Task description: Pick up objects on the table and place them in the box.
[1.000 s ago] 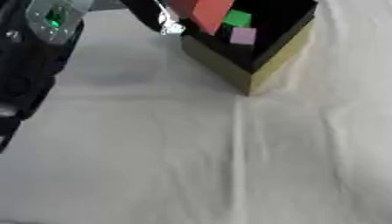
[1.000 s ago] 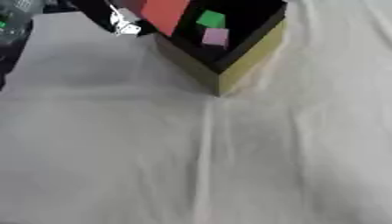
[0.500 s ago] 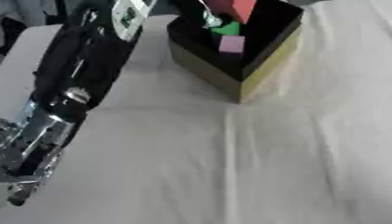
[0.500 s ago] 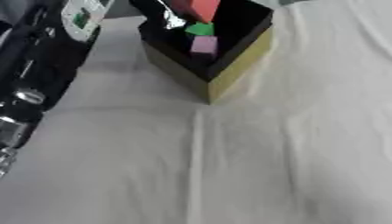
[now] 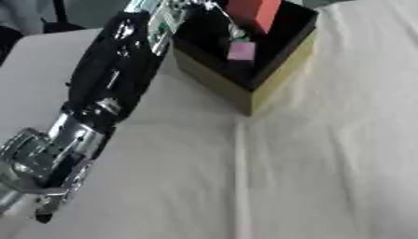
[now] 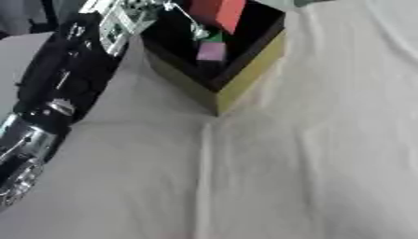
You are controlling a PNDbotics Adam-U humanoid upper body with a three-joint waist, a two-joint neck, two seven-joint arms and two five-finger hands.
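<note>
In the left eye view, your left arm (image 5: 98,102) runs from about 8 o'clock up to 12 o'clock, a black shell with silver metal joints, and your left hand (image 5: 214,14) reaches over the box (image 5: 269,77) at 12 to 1 o'clock. The box is square, with dull yellow outer walls, a sharp near corner and a black lining. A red block (image 5: 254,13), smooth and flat-faced, stands tilted above the box's inside at the top edge, and thin silver fingers (image 5: 235,32) lie against its left side; you cannot tell from here whether they are apart or clamped on it. Just below, a small pink cube (image 5: 241,50) sits inside the box against the dark lining. The table (image 5: 326,163) is covered with a soft white cloth that shows a straight crease running from the box's near corner toward 6 o'clock. In the right eye view, the same box sits closer to 12 o'clock, the red block again over its open top, and a sliver of green (image 6: 214,38) shows just above the pink cube. The cloth wrinkles faintly toward 2 o'clock.
</note>
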